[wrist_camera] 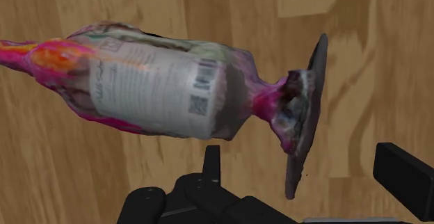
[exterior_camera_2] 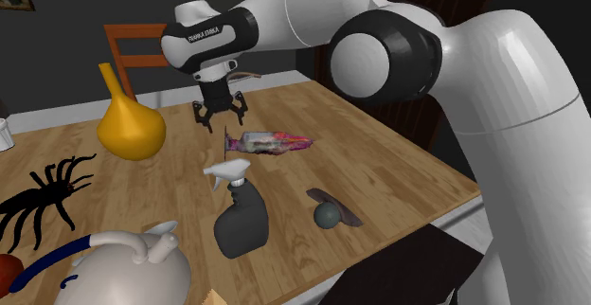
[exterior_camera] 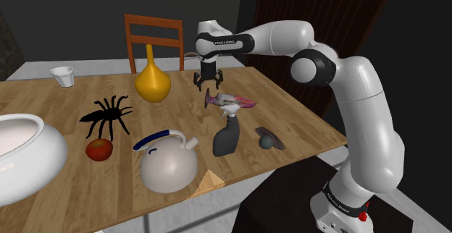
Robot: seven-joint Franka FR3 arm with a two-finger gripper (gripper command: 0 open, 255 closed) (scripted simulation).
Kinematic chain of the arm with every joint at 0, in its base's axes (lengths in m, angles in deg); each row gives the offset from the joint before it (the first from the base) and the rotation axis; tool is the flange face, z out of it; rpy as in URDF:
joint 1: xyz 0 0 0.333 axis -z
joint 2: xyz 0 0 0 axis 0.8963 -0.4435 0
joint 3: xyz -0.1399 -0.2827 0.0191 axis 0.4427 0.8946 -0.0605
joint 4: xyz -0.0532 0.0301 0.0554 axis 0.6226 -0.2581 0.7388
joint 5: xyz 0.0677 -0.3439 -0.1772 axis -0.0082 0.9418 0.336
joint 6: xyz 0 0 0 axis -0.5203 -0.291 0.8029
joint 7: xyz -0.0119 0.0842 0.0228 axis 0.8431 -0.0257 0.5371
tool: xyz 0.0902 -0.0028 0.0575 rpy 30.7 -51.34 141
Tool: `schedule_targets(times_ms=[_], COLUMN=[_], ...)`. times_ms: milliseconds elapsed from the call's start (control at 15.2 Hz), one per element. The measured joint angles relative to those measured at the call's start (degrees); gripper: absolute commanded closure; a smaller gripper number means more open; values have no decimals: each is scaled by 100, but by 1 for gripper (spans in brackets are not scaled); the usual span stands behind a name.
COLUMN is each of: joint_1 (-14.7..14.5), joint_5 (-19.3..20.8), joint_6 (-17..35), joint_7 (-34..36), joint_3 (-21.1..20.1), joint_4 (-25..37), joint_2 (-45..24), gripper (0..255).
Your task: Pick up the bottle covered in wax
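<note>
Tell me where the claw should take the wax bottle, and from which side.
Probably the labelled mid-body of the bottle, from straight above, with the claw closing across its width. It lies on its side on the table, and that stretch is the evenest. The neck tapers under lumpy wax, and the disc at the other end stands on edge. The claw hangs open close by.

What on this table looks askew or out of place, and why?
The bottle lies on its side below the open gripper, its flat base standing on edge instead of resting on the table. A black spider beside the apple also looks odd among tableware.
</note>
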Motion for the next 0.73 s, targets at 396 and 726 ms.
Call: schedule_targets(times_ms=[396,726], joint_1=[-3,-3], joint_5=[4,6], joint_6=[178,182], joint_7=[17,16], joint_3=[0,1], joint_4=[-157,-157], joint_2=[-20,-14], gripper=[255,255])
